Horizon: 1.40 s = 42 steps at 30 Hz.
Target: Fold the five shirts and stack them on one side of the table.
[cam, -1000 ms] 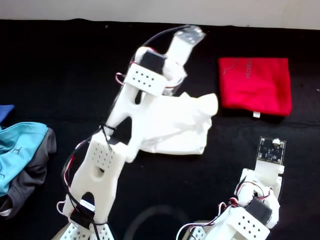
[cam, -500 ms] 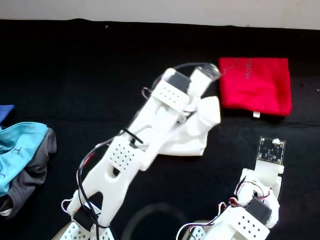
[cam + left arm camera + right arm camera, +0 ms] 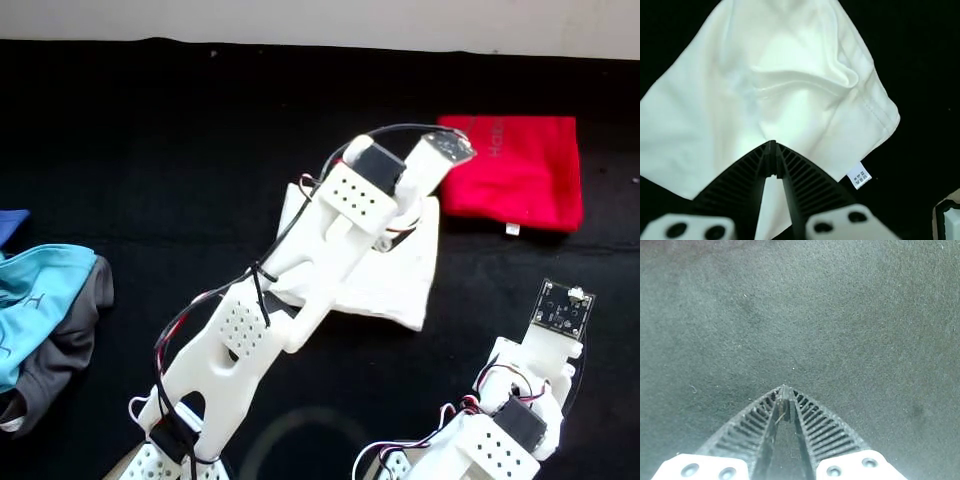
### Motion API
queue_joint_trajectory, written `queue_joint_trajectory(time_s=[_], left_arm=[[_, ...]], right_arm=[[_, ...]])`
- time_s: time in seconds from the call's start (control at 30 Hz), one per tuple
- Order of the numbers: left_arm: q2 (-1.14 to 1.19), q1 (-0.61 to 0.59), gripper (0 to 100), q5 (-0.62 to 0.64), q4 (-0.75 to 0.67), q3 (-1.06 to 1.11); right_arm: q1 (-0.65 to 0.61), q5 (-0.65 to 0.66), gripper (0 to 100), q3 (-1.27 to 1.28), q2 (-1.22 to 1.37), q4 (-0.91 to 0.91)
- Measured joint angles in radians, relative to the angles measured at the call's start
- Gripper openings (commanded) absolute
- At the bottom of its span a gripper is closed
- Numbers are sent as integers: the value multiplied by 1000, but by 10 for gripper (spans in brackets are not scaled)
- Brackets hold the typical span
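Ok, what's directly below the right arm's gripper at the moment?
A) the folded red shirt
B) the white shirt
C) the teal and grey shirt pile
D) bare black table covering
D: in the right wrist view, the right gripper has its tips shut and points at plain black table covering.

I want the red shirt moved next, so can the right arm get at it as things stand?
Probably yes. The red shirt lies flat and uncovered beyond the right gripper, bare table between; the left gripper is above the white shirt beside it.
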Motion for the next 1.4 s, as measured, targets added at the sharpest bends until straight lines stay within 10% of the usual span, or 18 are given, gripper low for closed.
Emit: queue_joint_trajectory(time_s=[0.77,1.4], left_arm=[[51,227,9,0,3,-9],[150,-54,9,0,-2,-15]], right_arm=[[8,-6,7,0,0,0],[8,-6,7,0,0,0]])
